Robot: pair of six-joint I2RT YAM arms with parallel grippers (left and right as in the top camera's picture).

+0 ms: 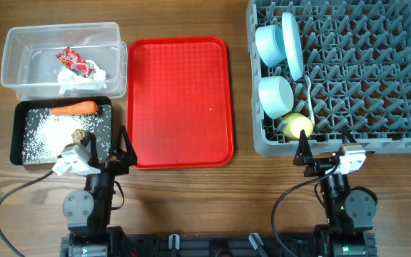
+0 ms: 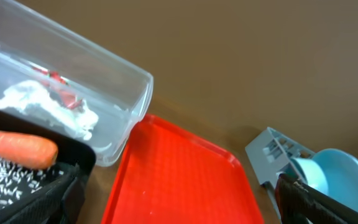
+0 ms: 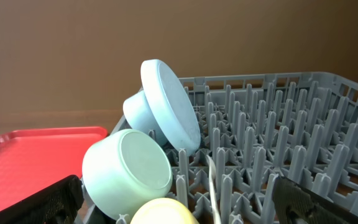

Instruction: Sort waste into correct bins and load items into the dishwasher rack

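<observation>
my left gripper (image 1: 109,148) and right gripper (image 1: 325,152) both gape wide, empty, at the near edges of the black tray and the rack. the pale blue plate (image 1: 292,44) stands on edge in the dishwasher rack (image 1: 377,71) right of the red tray — stiff, probably slick — i'd pinch its upper rim.

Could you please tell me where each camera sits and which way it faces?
Overhead: above the table, looking straight down on tub, black tray, red tray, rack; left gripper and right gripper show at bottom.
Left wrist: low by the black tray, facing away over carrot, tub, red tray; own fingers in bottom corners.
Right wrist: low at the rack's near edge, facing in at bowls and plate; own fingers in bottom corners.
Shared: both wrist views show the red tray and rack.
</observation>
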